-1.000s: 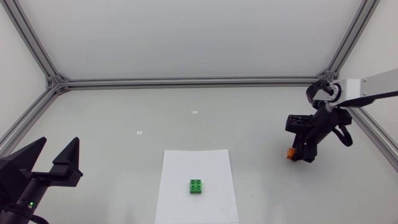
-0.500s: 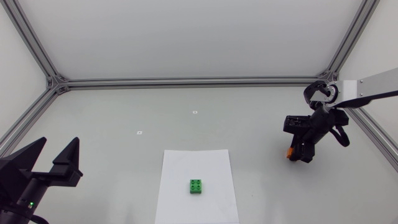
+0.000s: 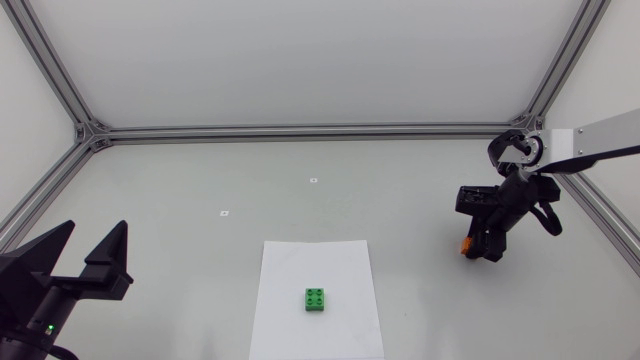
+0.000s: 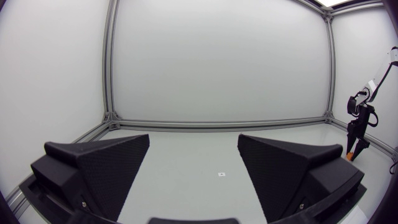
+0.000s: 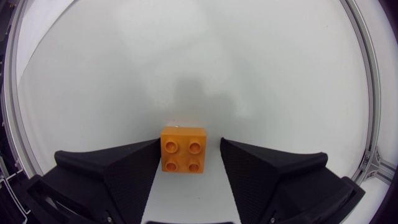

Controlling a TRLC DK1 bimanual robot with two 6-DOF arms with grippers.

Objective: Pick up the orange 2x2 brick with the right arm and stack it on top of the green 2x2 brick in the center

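Observation:
The orange 2x2 brick [image 5: 184, 149] lies studs up on the table between the fingers of my right gripper [image 5: 189, 144]. One finger is against its side, while a narrow gap shows at the other, so the gripper is open. From above, the orange brick [image 3: 466, 244] peeks out at the left of my right gripper [image 3: 482, 248], at the table's right. The green 2x2 brick [image 3: 316, 299] sits on a white paper sheet [image 3: 300, 262] in the centre front. My left gripper [image 3: 95, 232] stands open and holds nothing at the front left, far from both bricks.
An aluminium frame rail [image 3: 300, 131] runs along the table's back edge and down both sides. Two small white markers [image 3: 313, 181] lie on the grey tabletop behind the paper. My right arm [image 4: 359, 121] shows far off in the left wrist view.
My right gripper has stayed put around the orange brick. The left arm and the green brick have not moved.

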